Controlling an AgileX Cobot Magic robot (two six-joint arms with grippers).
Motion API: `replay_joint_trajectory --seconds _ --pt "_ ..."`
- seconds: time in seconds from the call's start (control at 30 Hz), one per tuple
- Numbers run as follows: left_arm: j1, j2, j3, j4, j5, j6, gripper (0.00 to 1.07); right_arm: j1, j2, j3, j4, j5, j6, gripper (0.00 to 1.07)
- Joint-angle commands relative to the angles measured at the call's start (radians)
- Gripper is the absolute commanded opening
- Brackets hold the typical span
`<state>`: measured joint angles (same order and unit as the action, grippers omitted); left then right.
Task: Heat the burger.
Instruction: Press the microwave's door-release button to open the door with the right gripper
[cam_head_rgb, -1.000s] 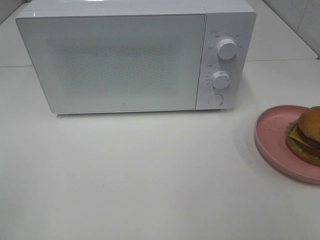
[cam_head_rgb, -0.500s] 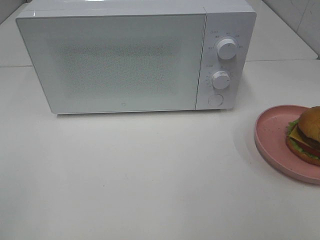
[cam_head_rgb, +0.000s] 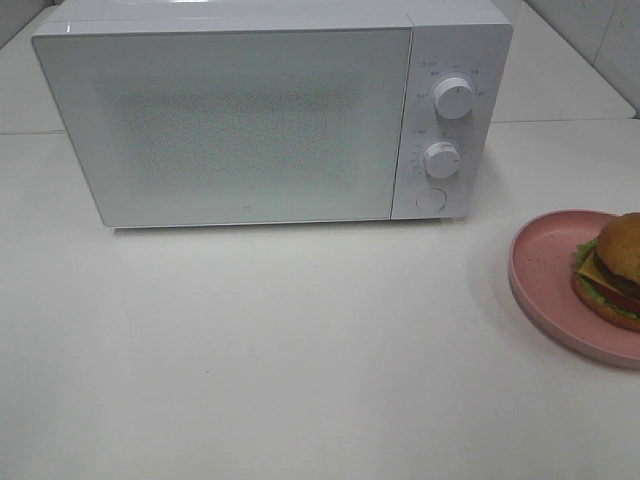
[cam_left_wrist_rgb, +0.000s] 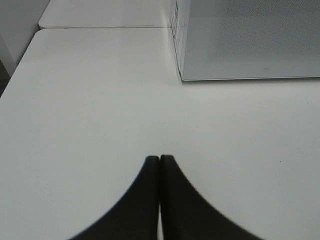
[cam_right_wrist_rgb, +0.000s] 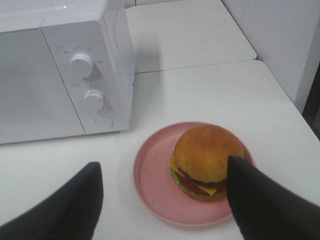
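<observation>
- Left fingers (cam_left_wrist_rgb: 150, 200): pressed together tip to tip, closed on nothing, high over the bare white counter (cam_left_wrist_rgb: 100, 100), with a corner of the microwave ahead of them.
- Right fingers (cam_right_wrist_rgb: 265, 200): spread wide and empty. Seen from the right wrist camera with burger and plate in the gap between them.
- One right finger overlapping the bun's edge in that picture; touching or just in front of it, cannot tell.
- Burger (cam_head_rgb: 615, 270): resting on a round pink plate (cam_head_rgb: 540, 265), at 3 to 4 o'clock in the high view and partly cut off by the frame edge.
- Golden-brown bun on top, then a yellow cheese corner, dark patty, red tomato and green lettuce.
- Seated toward the plate's 3 o'clock side, with bare pink showing at 9 o'clock.
- Microwave (cam_head_rgb: 240, 120): white, door shut, standing at 12 o'clock on the counter.
- Control panel at its 3 o'clock end: upper knob (cam_head_rgb: 454, 98), lower knob (cam_head_rgb: 441, 159), and round button (cam_head_rgb: 430, 200) underneath.
- Plate well apart from the microwave, at roughly 4 o'clock from the button.
</observation>
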<state>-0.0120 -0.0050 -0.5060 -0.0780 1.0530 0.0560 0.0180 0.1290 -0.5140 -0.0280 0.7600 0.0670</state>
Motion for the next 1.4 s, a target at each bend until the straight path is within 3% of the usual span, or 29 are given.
replay_joint_trajectory --seconds 0.03,0.37,1.23,1.4 --pt "0.001 -0.018 0.0 0.0 -0.012 -0.001 0.0 -0.005 0.101 -0.007 -0.003 -0.136 -0.013 0.64" --pt "0.001 -0.018 0.0 0.0 -0.012 -0.001 0.0 -0.005 0.323 -0.007 -0.003 -0.255 -0.013 0.63" --pt "0.001 -0.018 0.0 0.0 -0.012 -0.001 0.0 -0.005 0.894 -0.007 -0.002 -0.849 0.049 0.62" --pt "0.001 -0.018 0.0 0.0 -0.012 -0.001 0.0 0.07 0.978 -0.007 -0.008 -0.928 0.051 0.61"
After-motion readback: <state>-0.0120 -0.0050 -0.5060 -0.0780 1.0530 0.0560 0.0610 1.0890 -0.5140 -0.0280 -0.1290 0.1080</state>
